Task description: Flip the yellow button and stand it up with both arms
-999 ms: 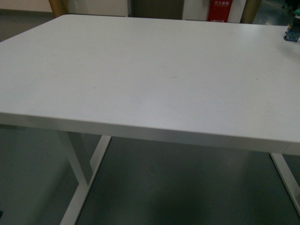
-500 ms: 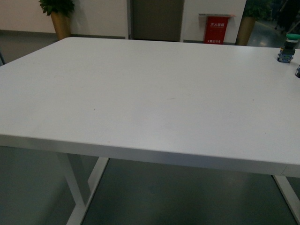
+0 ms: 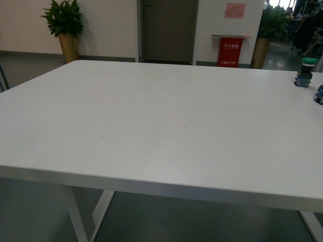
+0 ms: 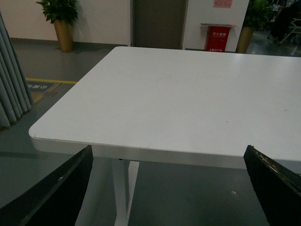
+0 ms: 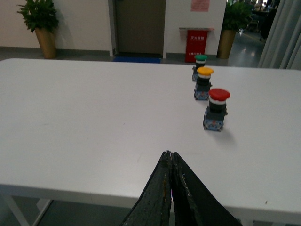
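In the front view, the white worktop (image 3: 151, 121) filled the frame, with a green-capped switch (image 3: 304, 72) upright at the far right edge and no arm showing. In the left wrist view, the left tool (image 4: 171, 188) was spread wide over the worktop's near edge, grasping nothing. In the right wrist view, the right tool (image 5: 171, 157) was clenched empty at the bottom centre, while the yellow button (image 5: 203, 83) stood cap-up right of centre, between the green-capped switch and a red-capped switch (image 5: 216, 109).

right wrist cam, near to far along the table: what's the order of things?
right gripper fingertips, shut → red button → yellow button → green button, all three standing cap-up on the white table; beyond its far edge, the red stand by the wall.
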